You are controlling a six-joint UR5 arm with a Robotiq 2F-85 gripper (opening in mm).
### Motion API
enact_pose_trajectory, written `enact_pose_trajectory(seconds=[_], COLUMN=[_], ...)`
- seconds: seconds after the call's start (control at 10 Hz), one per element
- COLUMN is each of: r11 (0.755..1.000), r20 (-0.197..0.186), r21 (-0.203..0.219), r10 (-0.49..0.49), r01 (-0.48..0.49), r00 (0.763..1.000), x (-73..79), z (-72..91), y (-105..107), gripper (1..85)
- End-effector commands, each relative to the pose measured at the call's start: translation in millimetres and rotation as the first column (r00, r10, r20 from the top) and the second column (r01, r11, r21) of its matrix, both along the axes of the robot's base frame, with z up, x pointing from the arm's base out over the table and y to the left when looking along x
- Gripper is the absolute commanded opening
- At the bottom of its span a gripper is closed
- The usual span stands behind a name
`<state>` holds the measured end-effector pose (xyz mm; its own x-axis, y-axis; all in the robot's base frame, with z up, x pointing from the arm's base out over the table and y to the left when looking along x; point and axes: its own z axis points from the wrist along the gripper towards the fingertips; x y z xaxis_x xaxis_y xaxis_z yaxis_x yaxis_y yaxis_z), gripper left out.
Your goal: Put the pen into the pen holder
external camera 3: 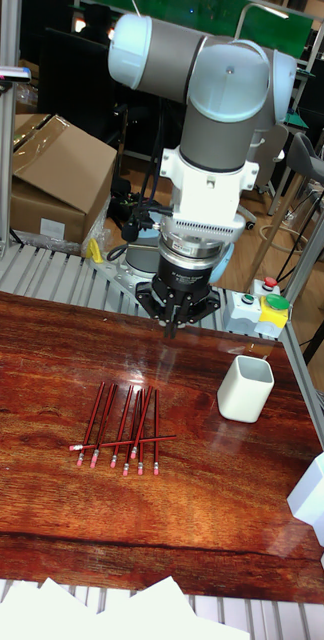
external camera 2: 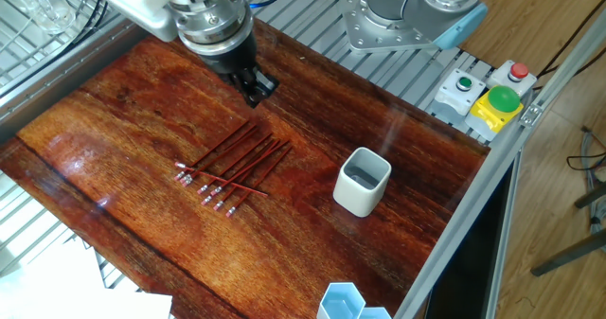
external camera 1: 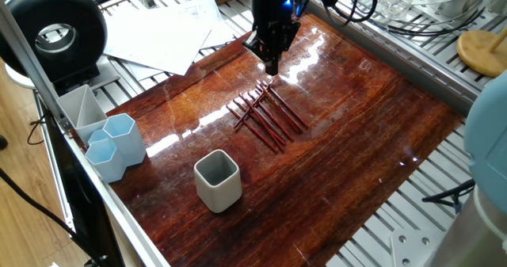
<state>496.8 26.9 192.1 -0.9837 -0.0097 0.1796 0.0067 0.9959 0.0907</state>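
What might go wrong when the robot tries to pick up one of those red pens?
1. The red pens lie packed side by side, with one crossing the others, so the gripper may grab two at once or knock the neighbours out of place.
2. The fingers look closed above the pile; if they do not open first, they may just poke the pens.
3. The pen holder has a small opening and stands apart from the pile, so a tilted pen might hit its rim.

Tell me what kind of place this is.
Most likely a robotics lab or test cell: a UR5 arm stands at a wooden table on aluminium framing, with emergency-stop buttons and cardboard boxes nearby.
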Motion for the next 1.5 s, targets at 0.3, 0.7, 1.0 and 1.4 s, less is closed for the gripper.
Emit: enact_pose_trajectory(seconds=[0.3,0.7,1.0,1.4], r11=[1.0,0.999,0.999,0.999], r20=[0.002,0.018,0.022,0.041], r21=[0.018,0.04,0.049,0.037], r10=[0.01,-0.001,0.008,0.01], r01=[-0.01,0.0,-0.009,-0.012], r00=[1.0,1.0,1.0,0.999], x=[-5.0,-3.4,-4.2,2.5], z=[-3.1,-10.3,-10.8,-10.8], y=[0.8,4.2,4.8,3.4], gripper=[1.0,1.0,1.0,1.0])
